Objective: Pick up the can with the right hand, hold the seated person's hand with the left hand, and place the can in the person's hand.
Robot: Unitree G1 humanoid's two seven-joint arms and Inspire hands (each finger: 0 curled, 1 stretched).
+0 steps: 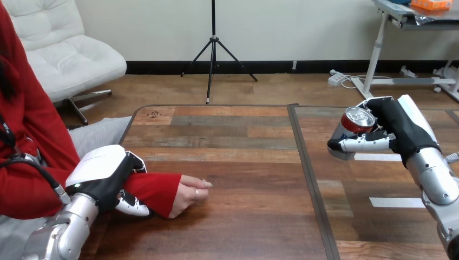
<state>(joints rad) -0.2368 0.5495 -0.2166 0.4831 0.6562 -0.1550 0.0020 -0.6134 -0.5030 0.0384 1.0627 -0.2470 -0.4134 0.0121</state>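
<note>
The wooden table [243, 162] carries everything. Near its left edge lies the person's forearm in a red sleeve [157, 188], and the person's hand [189, 195] rests on the wood with its fingers loosely curled in and pointing toward the middle of the surface. The robot's left hand [103, 173] sits over the sleeve at the wrist, fingers curled down the far side and thumb tucked in at the near side, so it appears clamped round the wrist. Well apart, beyond the dark seam [306, 173] and toward the right edge, the right hand [398, 127] hangs above the surface with its fingers and thumb closed round the red can [356, 120], which is tilted so its silver top faces the camera. The step in hand looks like securing the wrist. After that, the right hand should bring the can level, travel low and slowly toward the left edge, and release only once the person's hand has opened palm up. The left hand should steady the wrist without squeezing.
</note>
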